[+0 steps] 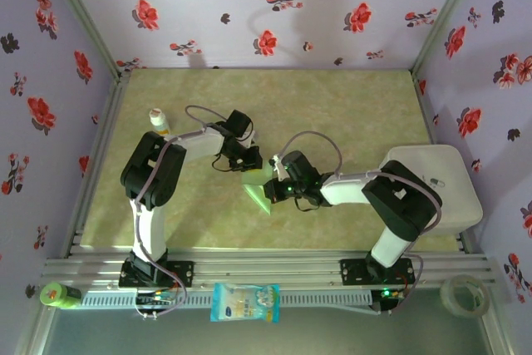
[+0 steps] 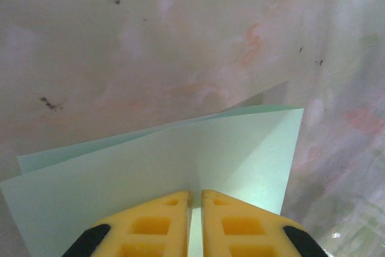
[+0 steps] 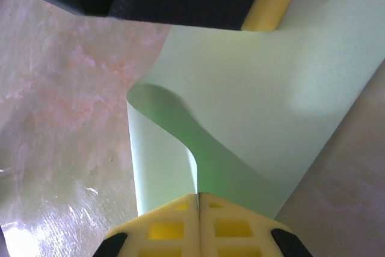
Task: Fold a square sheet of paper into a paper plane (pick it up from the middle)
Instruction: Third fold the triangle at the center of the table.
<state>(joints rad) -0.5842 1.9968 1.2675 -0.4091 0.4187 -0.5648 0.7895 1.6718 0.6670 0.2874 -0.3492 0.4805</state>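
Two arms meet mid-table [image 1: 349, 106]. We see the L arm bent at the elbow, forearm reaching toward 3 o'clock, left gripper [image 1: 247, 160] tipped down. The R arm stretches toward 9 o'clock, right gripper [image 1: 281, 179] low. The folded mint-green paper sheet [image 1: 258, 195] sits between them, pointing toward 6 o'clock. Wrist cams: the R pincer's yellow fingers [image 2: 150, 227] are pressed together, clamped on the sheet, the L one's nearly shut over it, w/ a flap curling at the R one.

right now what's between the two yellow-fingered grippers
The thin pale mint-green paper sheet spans from left gripper to right gripper, the right one shut on it, the left nearly shut over it; seen in the top external view.
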